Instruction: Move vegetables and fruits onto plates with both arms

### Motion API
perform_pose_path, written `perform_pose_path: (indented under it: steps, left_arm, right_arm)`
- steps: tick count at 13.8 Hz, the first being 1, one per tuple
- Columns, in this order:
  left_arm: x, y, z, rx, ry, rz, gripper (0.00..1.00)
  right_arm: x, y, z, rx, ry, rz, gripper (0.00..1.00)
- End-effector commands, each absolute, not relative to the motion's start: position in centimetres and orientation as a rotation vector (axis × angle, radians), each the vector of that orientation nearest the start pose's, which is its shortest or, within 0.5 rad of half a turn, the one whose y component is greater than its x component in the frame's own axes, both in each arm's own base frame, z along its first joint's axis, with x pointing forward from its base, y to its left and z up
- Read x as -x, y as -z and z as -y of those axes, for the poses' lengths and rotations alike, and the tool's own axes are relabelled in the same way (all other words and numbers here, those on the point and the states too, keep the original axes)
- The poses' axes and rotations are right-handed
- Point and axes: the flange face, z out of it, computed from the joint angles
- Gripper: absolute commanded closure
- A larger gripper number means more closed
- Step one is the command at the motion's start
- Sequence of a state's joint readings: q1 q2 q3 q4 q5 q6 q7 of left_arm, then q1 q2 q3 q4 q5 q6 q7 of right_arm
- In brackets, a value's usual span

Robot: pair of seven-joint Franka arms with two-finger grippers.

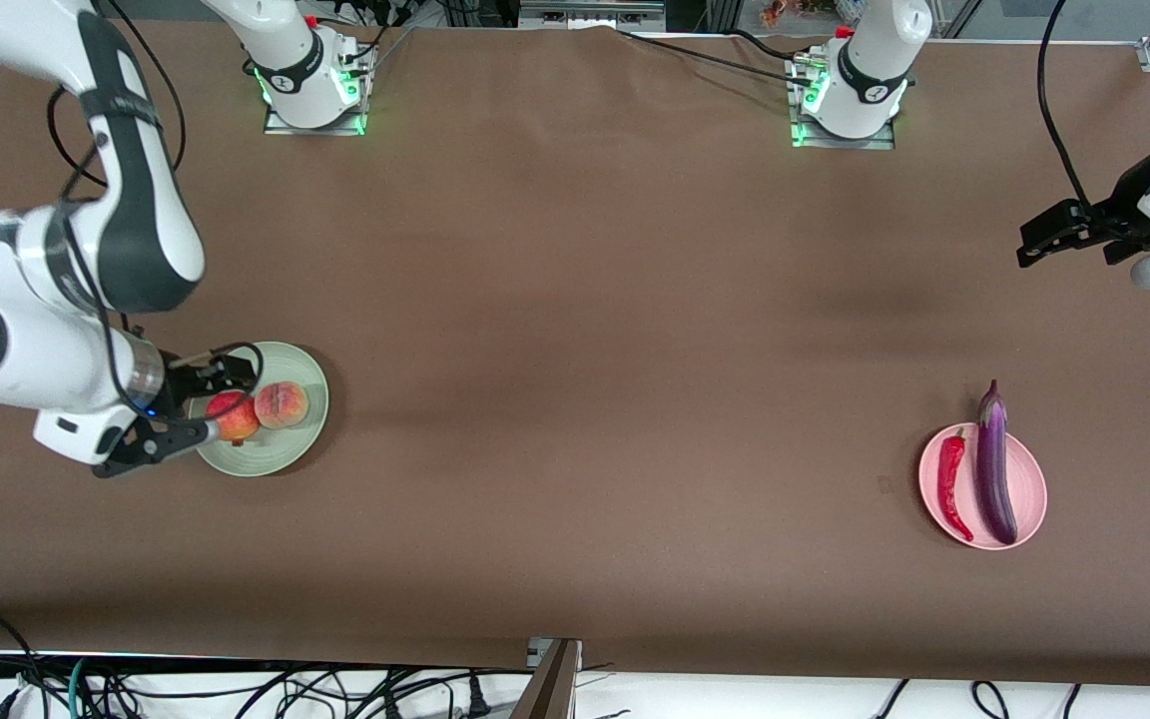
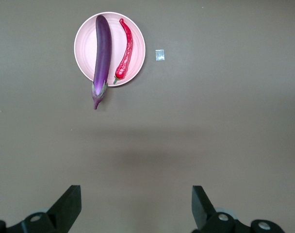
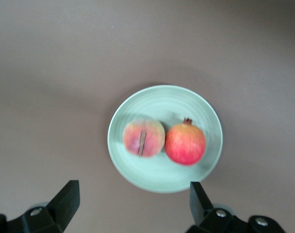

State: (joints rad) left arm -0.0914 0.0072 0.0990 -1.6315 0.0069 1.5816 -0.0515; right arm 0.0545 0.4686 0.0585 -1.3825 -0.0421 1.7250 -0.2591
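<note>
Eggplant (image 1: pixel 995 469) w/ chili (image 1: pixel 952 485); wrist views show both claws spread, right claw (image 3: pixel 130 206), left claw (image 2: pixel 137 206).

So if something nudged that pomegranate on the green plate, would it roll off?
Probably it would roll: the pomegranate looks round and smooth. The peach touching it and the mint green plate with its raised rim might stop it. It looks firm, not squashy.

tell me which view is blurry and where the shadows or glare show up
Right wrist view: soft all over, the peach and pomegranate edges smeared. Left wrist view: sharp, a broad faint shadow band on the table, a glossy streak on the eggplant. Front view: sharp, green base lights glowing, dim shadow patches on the cloth.
</note>
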Motion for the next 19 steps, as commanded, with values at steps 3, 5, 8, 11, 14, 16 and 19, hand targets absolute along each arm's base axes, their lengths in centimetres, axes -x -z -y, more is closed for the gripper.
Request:
perform_pose_path:
  steps: [3,5,8,11,14,16,19]
  left_arm:
    - [-55.6,-59.6,-0.6,3.141,-0.072,0.087,0.0]
    - [-55.6,-59.6,-0.6,3.141,-0.07,0.085,0.0]
    - [-55.6,-59.6,-0.6,3.14,-0.07,0.082,0.0]
    - [-55.6,-59.6,-0.5,3.141,-0.07,0.082,0.0]
    - [-55.6,-59.6,-0.5,3.141,-0.07,0.085,0.0]
    - [-55.7,-59.6,-0.6,3.139,-0.072,0.084,0.0]
    - [-55.7,-59.6,-0.6,3.139,-0.072,0.084,0.0]
  right_arm:
    - [-63.7,-52.4,-7.5,3.15,-0.174,0.305,0.0]
    - [-62.2,-53.9,-7.2,3.157,-0.192,0.306,0.0]
    - [-58.5,-56.5,-6.8,3.164,-0.195,0.306,0.0]
    - [-56.1,-59.4,-6.1,3.176,-0.142,0.289,0.0]
    - [-54.7,-60.6,-5.7,3.174,-0.176,0.259,0.0]
    - [-54.8,-60.5,-5.4,3.172,-0.22,0.238,0.0]
    - [-55.3,-60.4,-5.2,3.168,-0.215,0.238,0.0]
